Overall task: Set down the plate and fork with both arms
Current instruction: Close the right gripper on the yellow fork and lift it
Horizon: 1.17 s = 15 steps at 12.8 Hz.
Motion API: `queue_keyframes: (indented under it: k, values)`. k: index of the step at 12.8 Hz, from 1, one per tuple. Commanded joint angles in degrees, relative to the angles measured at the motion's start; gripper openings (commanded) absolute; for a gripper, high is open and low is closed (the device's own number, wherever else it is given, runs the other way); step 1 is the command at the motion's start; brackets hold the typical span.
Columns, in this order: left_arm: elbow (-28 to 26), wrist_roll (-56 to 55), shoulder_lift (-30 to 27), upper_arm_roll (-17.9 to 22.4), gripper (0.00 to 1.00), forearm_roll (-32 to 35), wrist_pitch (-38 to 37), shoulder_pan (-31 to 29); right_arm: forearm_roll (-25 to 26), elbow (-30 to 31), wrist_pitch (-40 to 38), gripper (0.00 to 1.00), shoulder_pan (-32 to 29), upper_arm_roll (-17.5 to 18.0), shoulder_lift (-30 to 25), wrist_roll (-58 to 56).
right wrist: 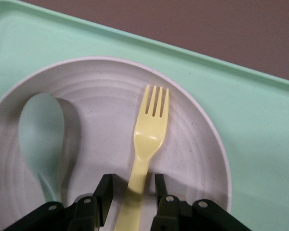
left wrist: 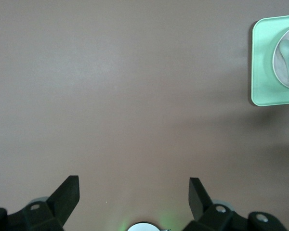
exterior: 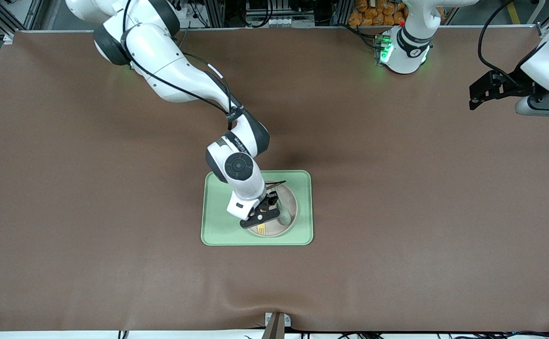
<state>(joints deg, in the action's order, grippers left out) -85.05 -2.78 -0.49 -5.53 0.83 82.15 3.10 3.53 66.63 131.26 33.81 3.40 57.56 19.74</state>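
The pale plate sits on the light-green tray mid-table. The pale-yellow fork lies in the plate, tines toward the front camera, beside a grey-green spoon. My right gripper is low over the plate. In the right wrist view the right gripper is open, its fingers on either side of the fork's handle with gaps showing, on the plate. My left gripper waits open and empty, high over the left arm's end of the table. It also shows open in the left wrist view.
The spoon lies close beside the fork in the plate. The tray's rim surrounds the plate. The left wrist view shows the tray far off over brown table cloth. Brown cloth covers the table around the tray.
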Motion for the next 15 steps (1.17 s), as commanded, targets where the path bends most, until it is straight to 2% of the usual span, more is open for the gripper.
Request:
queue_keyframes:
  k: [1, 4, 9, 15]
  values:
    - [0.51, 0.05, -0.03, 0.26, 1.00, 0.40, -0.41, 0.24, 1.65, -1.07, 0.14, 0.24, 0.47, -0.50, 0.88, 1.44]
    - [0.50, -1.27, -0.12, -0.27, 1.00, 0.40, -0.41, 0.77, 1.56, -1.24, 0.05, 0.14, 0.38, -0.42, 0.80, 1.53]
    - [0.50, -0.56, -0.74, -1.15, 1.00, 0.31, -0.41, 0.07, 1.12, -1.86, -1.44, 0.10, -0.32, -0.15, 0.27, 2.67]
    - [0.33, 4.10, -0.65, -1.24, 1.00, 0.31, -0.50, 0.24, 0.42, -3.88, -9.25, 0.09, -0.67, 0.64, -1.22, 2.67]
